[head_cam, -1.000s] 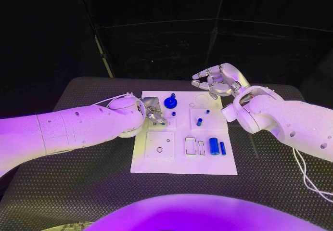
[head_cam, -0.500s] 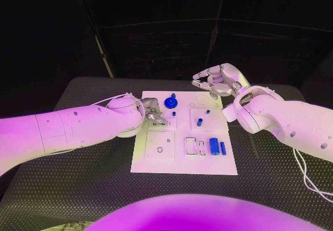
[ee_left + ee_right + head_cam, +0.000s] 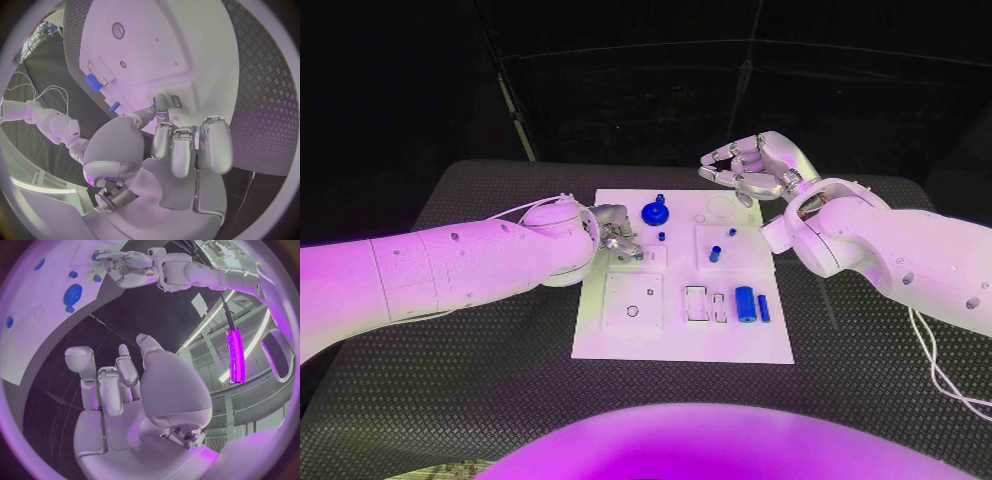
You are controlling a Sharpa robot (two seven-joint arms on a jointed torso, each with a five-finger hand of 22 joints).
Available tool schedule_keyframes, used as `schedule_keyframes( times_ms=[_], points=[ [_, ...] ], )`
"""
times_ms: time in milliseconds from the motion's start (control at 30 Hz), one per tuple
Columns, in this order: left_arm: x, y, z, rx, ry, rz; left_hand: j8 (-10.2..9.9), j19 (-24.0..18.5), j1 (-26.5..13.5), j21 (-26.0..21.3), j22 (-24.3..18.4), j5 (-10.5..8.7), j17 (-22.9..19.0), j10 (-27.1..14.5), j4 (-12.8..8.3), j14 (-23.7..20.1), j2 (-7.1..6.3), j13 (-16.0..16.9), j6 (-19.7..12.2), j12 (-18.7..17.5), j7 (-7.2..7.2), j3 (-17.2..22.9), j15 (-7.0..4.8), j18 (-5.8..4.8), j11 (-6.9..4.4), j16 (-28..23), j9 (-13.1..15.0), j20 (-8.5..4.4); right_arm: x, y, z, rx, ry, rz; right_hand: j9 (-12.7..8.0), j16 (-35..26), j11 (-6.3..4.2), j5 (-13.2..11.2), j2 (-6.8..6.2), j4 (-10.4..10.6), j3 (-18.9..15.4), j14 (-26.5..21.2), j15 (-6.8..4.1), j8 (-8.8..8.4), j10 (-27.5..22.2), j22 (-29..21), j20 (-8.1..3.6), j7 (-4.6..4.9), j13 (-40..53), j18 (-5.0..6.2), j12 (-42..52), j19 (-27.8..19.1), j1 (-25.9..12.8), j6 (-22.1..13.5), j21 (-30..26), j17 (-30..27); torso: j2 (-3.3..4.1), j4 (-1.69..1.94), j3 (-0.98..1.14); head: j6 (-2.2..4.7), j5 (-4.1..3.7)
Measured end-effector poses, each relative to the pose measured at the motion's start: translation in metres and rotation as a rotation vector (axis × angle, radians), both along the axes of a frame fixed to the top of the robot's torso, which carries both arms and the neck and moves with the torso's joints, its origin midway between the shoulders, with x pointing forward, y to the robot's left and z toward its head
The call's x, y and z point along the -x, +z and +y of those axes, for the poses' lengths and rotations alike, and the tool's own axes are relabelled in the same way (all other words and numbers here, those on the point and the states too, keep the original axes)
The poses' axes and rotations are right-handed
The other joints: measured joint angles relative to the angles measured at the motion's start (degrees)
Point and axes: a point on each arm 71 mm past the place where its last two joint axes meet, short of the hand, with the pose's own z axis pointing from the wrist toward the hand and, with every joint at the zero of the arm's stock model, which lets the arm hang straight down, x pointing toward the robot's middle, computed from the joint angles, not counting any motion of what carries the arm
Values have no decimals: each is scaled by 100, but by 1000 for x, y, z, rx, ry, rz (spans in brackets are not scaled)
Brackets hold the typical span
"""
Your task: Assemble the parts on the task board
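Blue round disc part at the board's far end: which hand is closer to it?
Left. The left hand sits over the task board just beside the blue disc part. The right hand is raised beyond the board's far right corner, farther off.

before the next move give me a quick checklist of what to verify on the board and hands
1. Left hand over the white board's left side, fingers pointing down at it: ok.
2. Left hand holding a part: cannot tell, fingertips hidden against the board.
3. Right hand clear of the board, raised beyond its far right corner, holding nothing: ok.
4. Blue disc part sits at the board's far end, untouched: ok.
5. Two blue cylinders lie side by side near the board's right edge, free to pick: ok.
6. Board flat on the table: ok.
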Motion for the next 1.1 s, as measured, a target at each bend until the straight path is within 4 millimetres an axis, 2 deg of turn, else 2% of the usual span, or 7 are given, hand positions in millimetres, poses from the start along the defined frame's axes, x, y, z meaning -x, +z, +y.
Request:
schedule_keyframes(
  times_ms=[33,67,100,233,733,1000,1100],
  points=[
    [0,0,0,0,0,0,-1,0,-21,0,0,3,0,0,0,0,40,6,2,23,2,2,0,0,0,0,1,0,0,0,0,0,0,0,0,0,0,0,0,0,0,0,0,0,0,0,0,0,0,0,0,0,0,0,0,0,0,0,1,0,0],
    [0,1,0,1,0,-1,-27,0,3,0,0,16,0,5,-159,0,81,9,1,24,1,177,0,0,-9,0,3,0,0,0,0,0,0,0,0,0,0,0,0,0,0,0,0,0,0,0,0,0,0,0,0,0,0,0,0,0,0,0,1,0,0],
    [0,1,-1,1,-1,-2,-28,0,2,0,0,5,0,3,-167,0,82,9,1,24,1,184,0,0,-5,0,3,0,0,0,0,0,0,0,0,0,0,0,0,0,0,0,0,0,0,0,0,0,0,0,0,0,0,0,0,0,0,-1,1,0,0],
    [-1,1,-1,0,-1,-1,-27,0,-18,0,0,-10,0,-15,-171,0,76,9,2,24,2,188,0,0,14,0,7,0,0,0,0,0,0,0,0,0,0,28,0,0,0,0,0,0,0,0,0,0,0,0,0,0,0,0,0,0,0,-5,1,0,1],
    [-4,3,-2,-1,3,22,-15,0,-168,-41,0,-13,0,-34,-413,0,15,-72,-15,-4,27,360,0,0,35,0,5,0,0,0,0,0,-1,0,0,0,0,59,0,0,0,0,0,0,0,0,0,0,1,0,0,0,0,0,0,-1,3,-6,1,0,-10],
    [-4,3,-3,2,5,31,-15,0,-229,-67,0,-34,0,-34,-515,0,-82,-80,-16,-4,25,366,0,0,35,0,15,0,0,0,0,1,-1,1,0,0,0,59,0,0,0,0,0,0,0,0,0,0,1,0,0,0,0,0,0,-1,3,-2,-1,0,-16],
    [-4,3,-3,2,4,34,11,0,-267,-67,0,-61,0,-34,-457,0,-138,-80,-35,-4,6,147,0,-1,34,0,35,0,0,0,0,1,-1,1,0,0,0,59,0,0,0,0,0,0,0,0,0,0,1,0,0,0,0,0,0,-1,3,0,-2,0,-16]
  ],
)
